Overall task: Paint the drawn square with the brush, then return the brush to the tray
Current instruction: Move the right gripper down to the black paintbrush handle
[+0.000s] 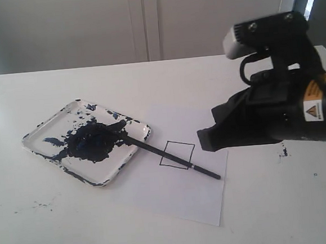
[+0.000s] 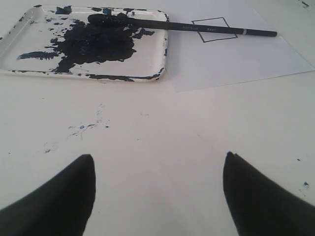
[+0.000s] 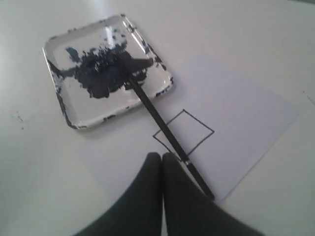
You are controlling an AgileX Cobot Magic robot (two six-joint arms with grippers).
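Brush [image 3: 156, 118] not yet lifted, you're at the pick-up step: your right gripper [image 3: 162, 156], pinched closed and empty near its handle end, must open before gripping the handle, which crosses the blank drawn square [image 3: 189, 129] toward the tray [image 3: 98, 109] holding its tip.
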